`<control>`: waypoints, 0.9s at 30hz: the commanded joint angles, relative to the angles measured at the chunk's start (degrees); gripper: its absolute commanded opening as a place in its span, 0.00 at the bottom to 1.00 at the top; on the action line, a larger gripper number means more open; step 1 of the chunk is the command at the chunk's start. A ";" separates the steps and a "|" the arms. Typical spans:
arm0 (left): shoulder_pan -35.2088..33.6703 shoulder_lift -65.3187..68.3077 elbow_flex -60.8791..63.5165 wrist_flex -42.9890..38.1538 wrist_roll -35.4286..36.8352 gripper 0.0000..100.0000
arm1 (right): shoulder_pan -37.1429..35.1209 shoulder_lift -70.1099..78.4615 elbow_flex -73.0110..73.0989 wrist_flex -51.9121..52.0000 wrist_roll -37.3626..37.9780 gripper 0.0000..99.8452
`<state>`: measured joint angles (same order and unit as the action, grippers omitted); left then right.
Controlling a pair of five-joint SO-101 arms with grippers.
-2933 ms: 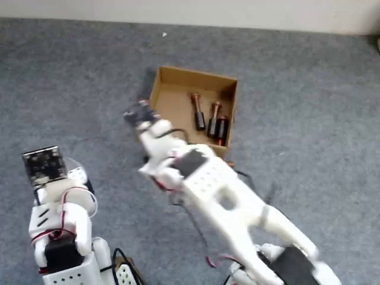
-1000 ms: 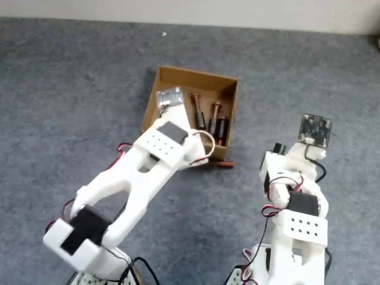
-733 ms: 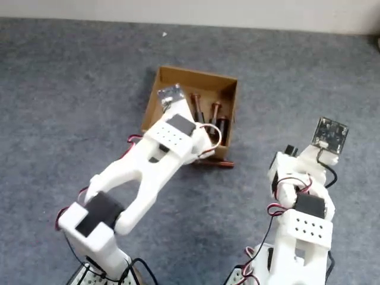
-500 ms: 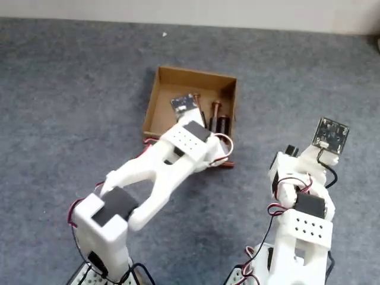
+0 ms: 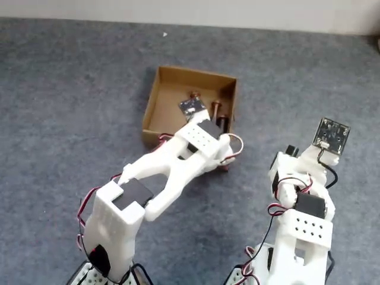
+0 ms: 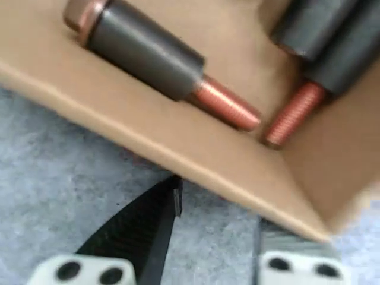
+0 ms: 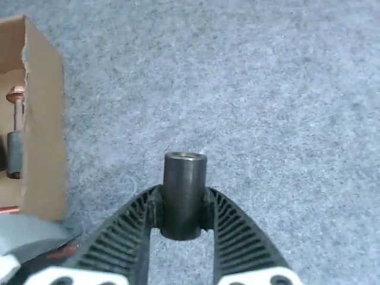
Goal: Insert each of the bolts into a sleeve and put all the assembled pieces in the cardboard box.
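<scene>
The left gripper (image 6: 217, 214), jaws apart, has been swung to the box (image 5: 155, 101) wall beside the loose bolt (image 5: 224, 167), while a sleeve (image 7: 184, 178) is held clamped in the right gripper (image 7: 184, 199), so pickup seems next.

Seemingly a lab or office: grey carpet (image 5: 71, 89) beneath a pale wall (image 5: 237, 9).

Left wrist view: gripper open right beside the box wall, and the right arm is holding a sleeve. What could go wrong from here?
1. The left gripper sits open just outside the cardboard box at its near wall. Closing or descending here, a finger could catch that wall and shove the box with its assembled pieces.
2. The right gripper pinches the upright sleeve only at its lower end. An insertion push might tilt it or make it slip.
</scene>
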<state>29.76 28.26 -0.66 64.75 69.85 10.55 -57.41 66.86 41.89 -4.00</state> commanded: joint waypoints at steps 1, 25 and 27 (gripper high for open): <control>-6.29 -0.04 -1.80 4.48 0.88 0.00 | 0.84 -1.54 -0.75 -1.98 -0.44 0.01; -6.37 -39.25 19.47 6.51 -19.43 0.00 | -5.67 -2.15 -1.54 4.35 0.18 0.01; -6.37 -44.53 24.57 2.29 -22.77 0.00 | -7.60 -2.86 -2.77 5.76 1.23 0.01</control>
<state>24.22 -4.53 16.92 74.24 53.14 5.98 -58.11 66.86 45.93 -4.00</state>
